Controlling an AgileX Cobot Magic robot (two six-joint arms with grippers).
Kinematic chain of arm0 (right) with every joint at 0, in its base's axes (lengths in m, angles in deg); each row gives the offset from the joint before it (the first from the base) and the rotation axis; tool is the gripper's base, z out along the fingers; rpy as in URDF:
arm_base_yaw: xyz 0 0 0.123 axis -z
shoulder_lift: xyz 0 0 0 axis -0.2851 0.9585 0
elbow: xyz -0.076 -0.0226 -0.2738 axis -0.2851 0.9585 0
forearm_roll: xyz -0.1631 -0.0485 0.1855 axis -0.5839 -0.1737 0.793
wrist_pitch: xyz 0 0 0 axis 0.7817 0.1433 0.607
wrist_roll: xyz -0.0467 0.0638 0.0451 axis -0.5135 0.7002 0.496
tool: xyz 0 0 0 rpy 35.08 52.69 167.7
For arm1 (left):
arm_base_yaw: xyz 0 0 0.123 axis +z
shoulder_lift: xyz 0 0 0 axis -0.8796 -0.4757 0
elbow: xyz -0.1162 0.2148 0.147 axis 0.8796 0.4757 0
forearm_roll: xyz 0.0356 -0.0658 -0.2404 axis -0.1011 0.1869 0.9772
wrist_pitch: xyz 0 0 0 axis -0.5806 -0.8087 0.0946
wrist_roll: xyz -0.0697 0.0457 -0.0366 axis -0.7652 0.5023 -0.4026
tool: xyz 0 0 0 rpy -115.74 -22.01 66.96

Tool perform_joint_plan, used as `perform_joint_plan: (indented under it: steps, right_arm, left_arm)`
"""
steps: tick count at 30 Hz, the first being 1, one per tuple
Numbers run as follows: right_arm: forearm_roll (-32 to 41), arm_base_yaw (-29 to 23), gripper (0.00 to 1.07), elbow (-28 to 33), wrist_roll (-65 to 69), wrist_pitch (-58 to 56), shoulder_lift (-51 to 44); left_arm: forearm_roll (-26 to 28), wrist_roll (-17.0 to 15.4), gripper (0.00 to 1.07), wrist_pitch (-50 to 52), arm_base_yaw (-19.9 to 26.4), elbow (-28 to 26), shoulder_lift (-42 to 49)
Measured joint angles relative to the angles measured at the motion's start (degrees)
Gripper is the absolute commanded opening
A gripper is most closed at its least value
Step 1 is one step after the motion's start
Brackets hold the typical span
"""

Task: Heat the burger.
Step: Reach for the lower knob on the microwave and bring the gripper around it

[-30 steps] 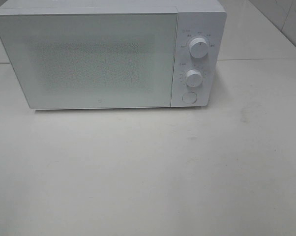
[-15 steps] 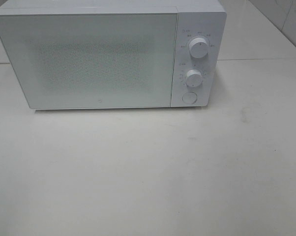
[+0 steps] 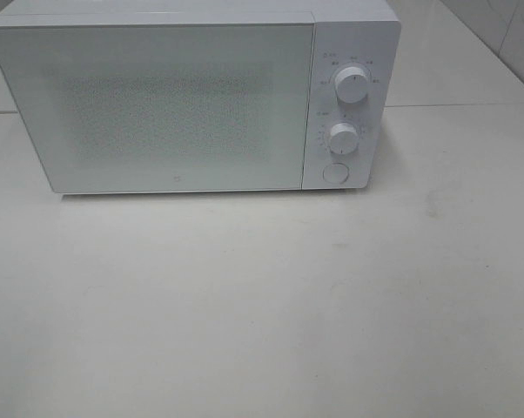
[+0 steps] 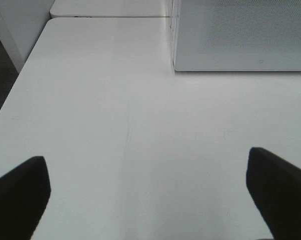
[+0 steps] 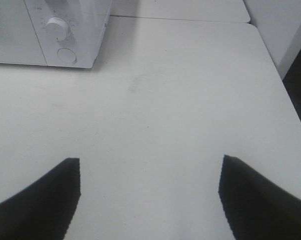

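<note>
The burger is out of view in every frame. A white microwave (image 3: pixel 192 96) stands at the back of the white table (image 3: pixel 262 305) with its door shut; its front also shows in the left wrist view as the microwave (image 4: pixel 240 35) and its knob corner in the right wrist view as the microwave (image 5: pixel 65 35). My left gripper (image 4: pixel 148 172) hangs open over bare table, off the microwave's left corner. My right gripper (image 5: pixel 149 172) is open too, over bare table to the right of the microwave. Neither holds anything. Neither arm shows in the high view.
The microwave panel carries two round knobs (image 3: pixel 352 85) and a round button (image 3: pixel 335 172). A second table (image 3: pixel 453 52) adjoins at the back. The table's left edge (image 4: pixel 20 75) and right edge (image 5: pixel 278 70) drop off to dark floor.
</note>
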Motion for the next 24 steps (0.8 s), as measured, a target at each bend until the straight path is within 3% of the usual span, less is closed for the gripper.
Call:
perform_joint_plan:
  steps: [10, 24]
  right_arm:
    - [2.2, -0.7, 0.75, -1.1, 0.7, 3.8, 1.0]
    - [5.8, -0.7, 0.75, -1.3, 1.1, 21.1, 19.1]
  left_arm:
    - [0.0, 0.1, 1.0, 0.0, 0.0, 0.0, 0.0]
    - [0.0, 0.1, 1.0, 0.0, 0.0, 0.0, 0.0]
